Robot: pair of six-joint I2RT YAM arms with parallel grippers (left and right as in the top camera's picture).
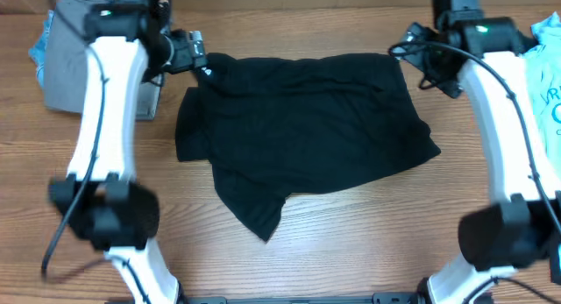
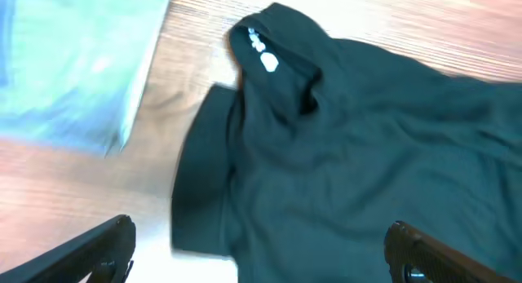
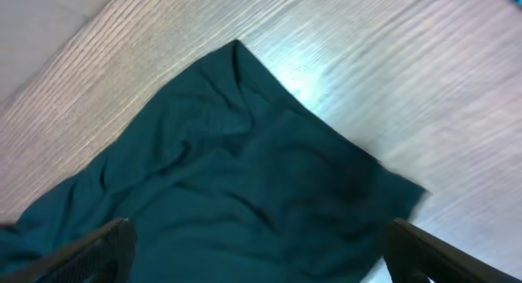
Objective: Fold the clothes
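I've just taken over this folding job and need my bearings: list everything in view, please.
T-shirt: one, black, crumpled mid-table, white logo at its far-left end.
Box-like bundle: one, grey with pale blue at its edge, far-left corner.
Packet: one, pale blue and white with lettering, right edge, partly out of frame.
Table: one, brown wood grain, under everything.
Arms: two, white with black joints, left arm and right arm flanking the T-shirt.
Left pincer: one, black, open, above the logo end.
Right pincer: one, black, open, above the T-shirt's right end.
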